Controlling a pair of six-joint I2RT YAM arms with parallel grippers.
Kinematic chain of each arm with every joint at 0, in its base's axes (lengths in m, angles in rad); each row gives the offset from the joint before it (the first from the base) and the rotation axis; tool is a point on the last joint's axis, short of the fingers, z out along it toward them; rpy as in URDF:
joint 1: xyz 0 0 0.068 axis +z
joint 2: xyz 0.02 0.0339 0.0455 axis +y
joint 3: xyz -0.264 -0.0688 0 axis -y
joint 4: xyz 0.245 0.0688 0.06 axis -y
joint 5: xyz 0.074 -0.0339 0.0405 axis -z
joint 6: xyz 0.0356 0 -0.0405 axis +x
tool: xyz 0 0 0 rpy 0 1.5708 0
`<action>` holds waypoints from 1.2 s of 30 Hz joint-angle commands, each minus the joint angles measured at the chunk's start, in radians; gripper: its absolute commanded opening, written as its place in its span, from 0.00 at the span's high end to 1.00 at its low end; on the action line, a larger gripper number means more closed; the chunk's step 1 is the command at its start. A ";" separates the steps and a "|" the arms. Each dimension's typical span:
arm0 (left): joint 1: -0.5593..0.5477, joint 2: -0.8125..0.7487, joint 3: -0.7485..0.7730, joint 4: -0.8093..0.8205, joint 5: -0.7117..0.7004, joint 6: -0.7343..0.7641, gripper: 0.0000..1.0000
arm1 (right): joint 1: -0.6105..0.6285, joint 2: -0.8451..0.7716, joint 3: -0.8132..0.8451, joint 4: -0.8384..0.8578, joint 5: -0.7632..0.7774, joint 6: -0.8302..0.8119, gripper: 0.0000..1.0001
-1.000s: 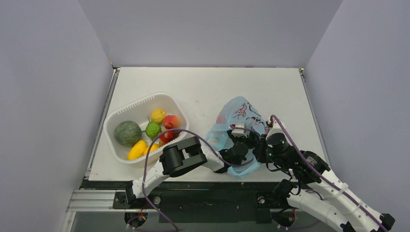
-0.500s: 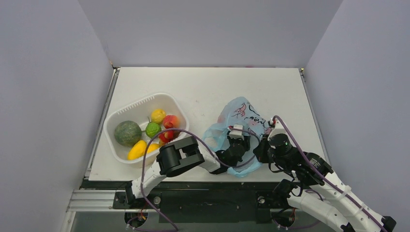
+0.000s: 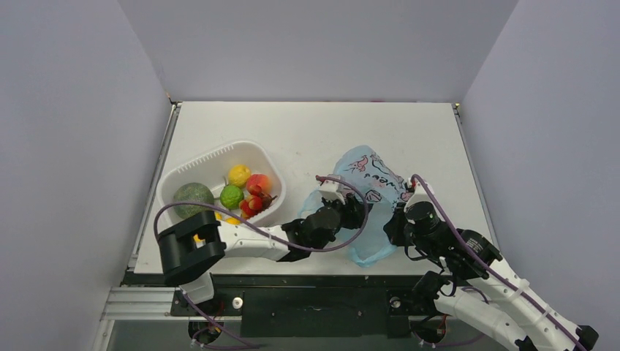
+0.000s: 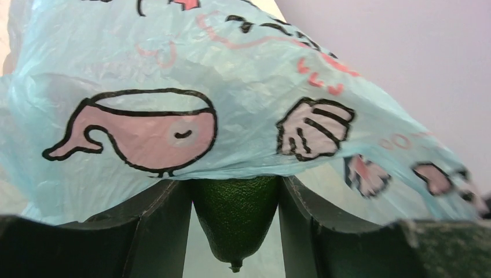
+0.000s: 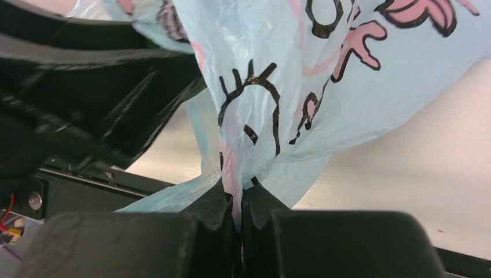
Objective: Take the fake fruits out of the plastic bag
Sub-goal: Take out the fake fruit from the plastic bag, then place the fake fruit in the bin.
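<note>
The light-blue plastic bag (image 3: 369,179) with pink prints lies at the table's near right. My left gripper (image 3: 354,210) is at the bag's left side, shut on a dark green oblong fruit (image 4: 234,217). The fruit hangs tip down between the fingers (image 4: 156,231), and the bag's film (image 4: 173,98) drapes over its top. My right gripper (image 3: 400,219) is shut on a bunched fold of the bag (image 5: 272,87) at its near right edge and holds it up off the table. Anything else inside the bag is hidden.
A white slotted tub (image 3: 219,155) stands left of the bag. It holds a large green melon (image 3: 191,196), yellow (image 3: 238,174), lime (image 3: 231,196) and peach (image 3: 257,182) pieces, and small red pieces (image 3: 252,205). The left arm's elbow (image 3: 188,245) lies at the near left edge.
The left arm's elbow swung far left and stretched out low. Its gripper drew left and back from the bag's mouth with the green fruit. The bag's film lifted and stretched. The right gripper barely moved.
</note>
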 commanded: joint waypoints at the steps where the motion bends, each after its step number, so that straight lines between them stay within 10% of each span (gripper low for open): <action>1: 0.004 -0.149 -0.077 -0.150 0.131 -0.131 1.00 | -0.002 0.017 -0.002 0.010 0.036 -0.014 1.00; 14: 0.040 -0.568 -0.257 -0.386 0.352 -0.245 1.00 | -0.002 0.011 0.006 0.005 0.060 -0.031 1.00; 25: 0.064 -1.098 -0.361 -0.816 0.080 -0.243 1.00 | -0.001 0.010 -0.004 0.020 0.045 -0.038 1.00; 36: 0.225 -0.887 -0.039 -1.204 -0.063 -0.050 1.00 | 0.056 -0.007 -0.023 0.041 0.000 -0.050 1.00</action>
